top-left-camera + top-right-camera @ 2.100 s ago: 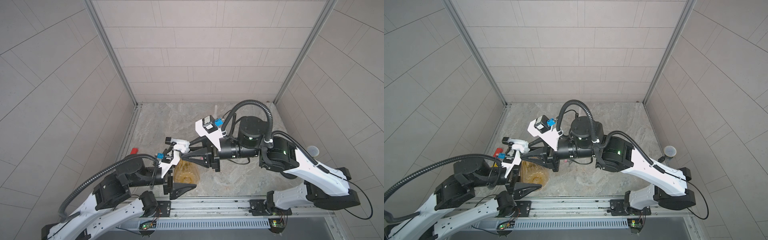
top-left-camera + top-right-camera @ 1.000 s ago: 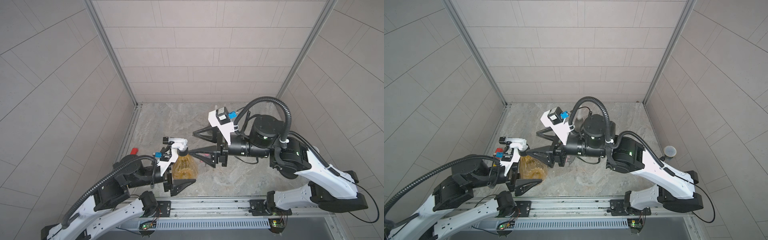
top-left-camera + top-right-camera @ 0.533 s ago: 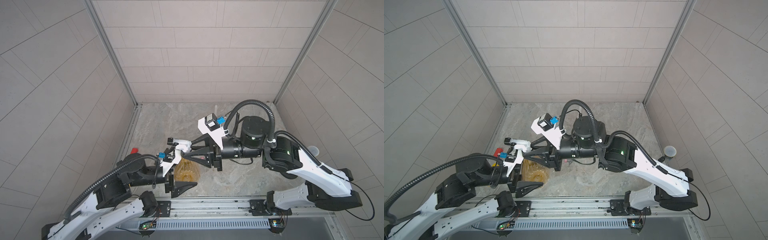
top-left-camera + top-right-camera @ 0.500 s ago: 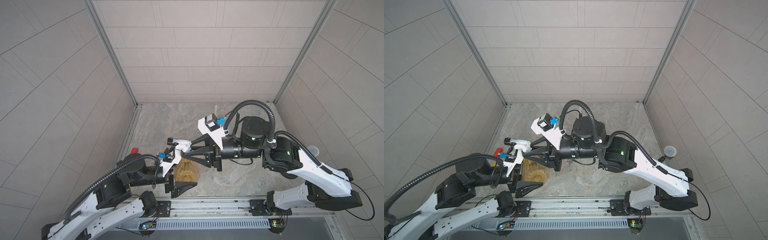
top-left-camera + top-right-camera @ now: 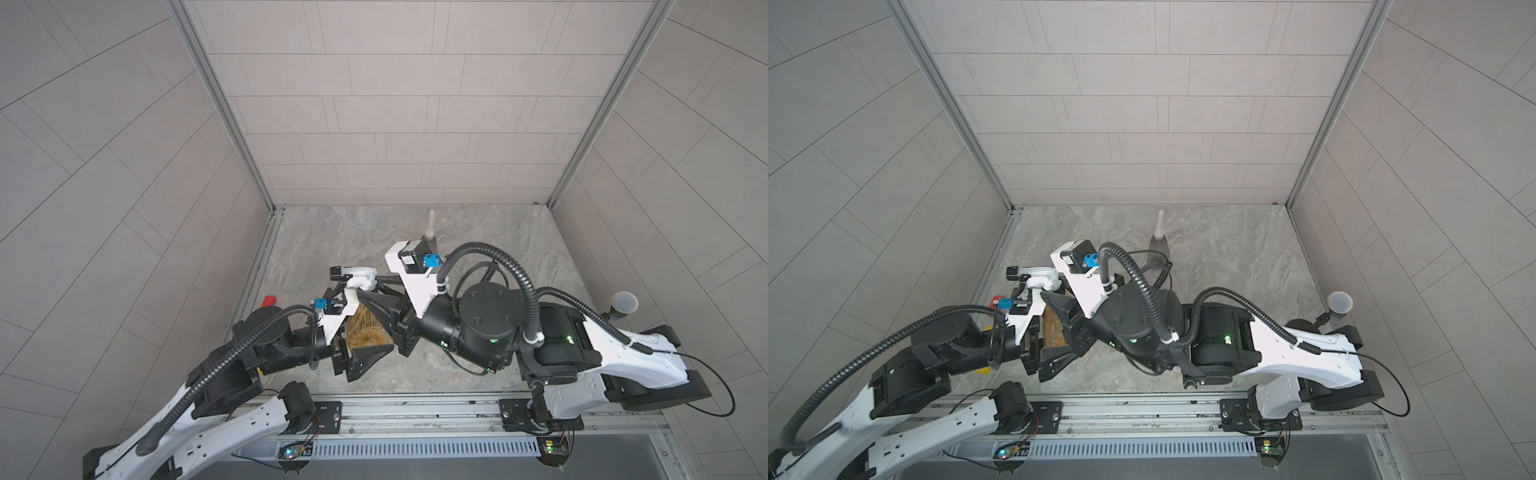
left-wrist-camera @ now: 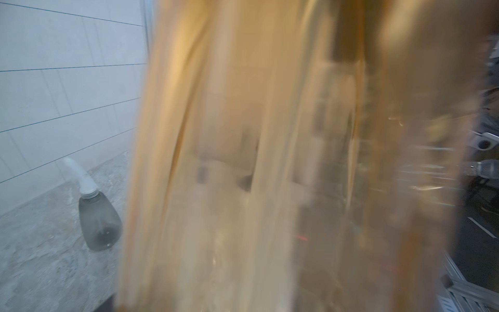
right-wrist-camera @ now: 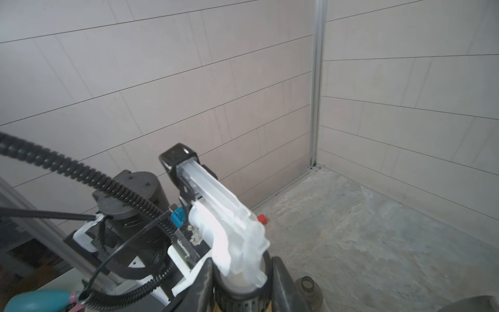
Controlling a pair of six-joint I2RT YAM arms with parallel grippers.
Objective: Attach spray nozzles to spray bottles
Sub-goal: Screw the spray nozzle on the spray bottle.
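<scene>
The orange-amber spray bottle [image 5: 368, 332] [image 5: 1052, 330] stands upright between the fingers of my left gripper [image 5: 361, 338], which is shut on its body. Its amber wall [image 6: 270, 162] fills the left wrist view. The black-and-white spray nozzle [image 5: 359, 280] [image 5: 1040, 278] [image 7: 224, 221] sits on its neck. My right gripper [image 5: 365, 297] [image 7: 241, 272] is shut on the nozzle's ribbed black collar [image 7: 243, 299]. A smoky grey bottle [image 5: 1158, 253] [image 6: 100, 221] with a white nozzle [image 5: 431, 220] [image 6: 81, 175] stands further back. Another grey bottle [image 7: 307, 291] stands open-necked near my right gripper.
A red block [image 5: 271, 300] [image 5: 995, 300] [image 7: 262, 218] lies by the left wall. A round grey mesh-headed device [image 5: 623, 303] [image 5: 1339, 302] stands at the right wall. Tiled walls enclose the stone floor [image 5: 498, 232] on three sides.
My right gripper, open and drawn back to the right a second ago, has come back to the nozzle and closed on its collar. My left gripper still holds the amber bottle.
</scene>
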